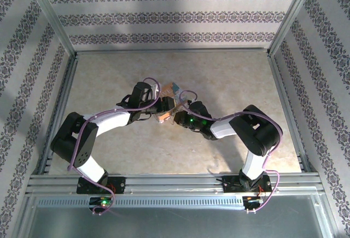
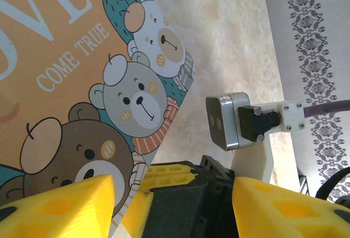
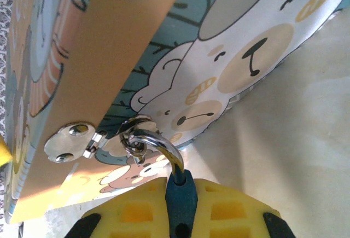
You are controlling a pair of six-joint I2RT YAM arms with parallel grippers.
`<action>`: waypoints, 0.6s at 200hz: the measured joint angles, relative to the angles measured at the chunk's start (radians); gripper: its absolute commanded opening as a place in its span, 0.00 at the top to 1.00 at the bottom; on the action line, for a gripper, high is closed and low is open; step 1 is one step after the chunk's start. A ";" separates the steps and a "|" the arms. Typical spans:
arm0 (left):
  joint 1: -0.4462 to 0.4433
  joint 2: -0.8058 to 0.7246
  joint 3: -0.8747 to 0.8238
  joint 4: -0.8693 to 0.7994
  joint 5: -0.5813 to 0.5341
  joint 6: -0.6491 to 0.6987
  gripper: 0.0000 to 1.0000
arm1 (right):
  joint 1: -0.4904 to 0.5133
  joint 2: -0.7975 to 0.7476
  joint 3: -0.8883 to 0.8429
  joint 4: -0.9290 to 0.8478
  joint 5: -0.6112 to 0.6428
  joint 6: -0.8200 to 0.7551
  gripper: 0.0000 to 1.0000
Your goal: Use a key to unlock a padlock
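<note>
Soft, even overhead light fills the top view; the beige marbled counter (image 1: 109, 74) shows only faint shadows under the arms. The yellow fingers (image 2: 65, 205) of the left claw (image 2: 175, 186) are out of focus. Just above the right claw (image 3: 180, 216), the silvery shackle (image 3: 164, 146) of the small teal-ended padlock (image 3: 181, 194) glints, and the orange-sided picture box (image 3: 109, 46) beyond it shades the counter.

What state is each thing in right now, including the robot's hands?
Box: tilted up, hasp folded shut.
Padlock: hooked through the hasp; locked or not, unclear.
Right hand: shut on the padlock.
Left hand: parted, beside the box; grip unclear.
</note>
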 measured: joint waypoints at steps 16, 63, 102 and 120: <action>0.000 0.000 -0.010 0.020 0.000 0.000 0.41 | -0.009 0.006 0.000 0.013 -0.008 0.010 1.00; 0.000 0.000 -0.032 0.069 0.000 0.000 0.41 | -0.040 0.010 0.000 0.040 -0.032 0.026 1.00; 0.000 -0.004 -0.054 0.107 0.000 0.000 0.41 | -0.098 0.010 0.000 0.067 -0.015 0.040 1.00; 0.000 -0.009 -0.062 0.116 -0.001 0.000 0.41 | -0.113 0.010 0.000 0.072 -0.005 0.040 1.00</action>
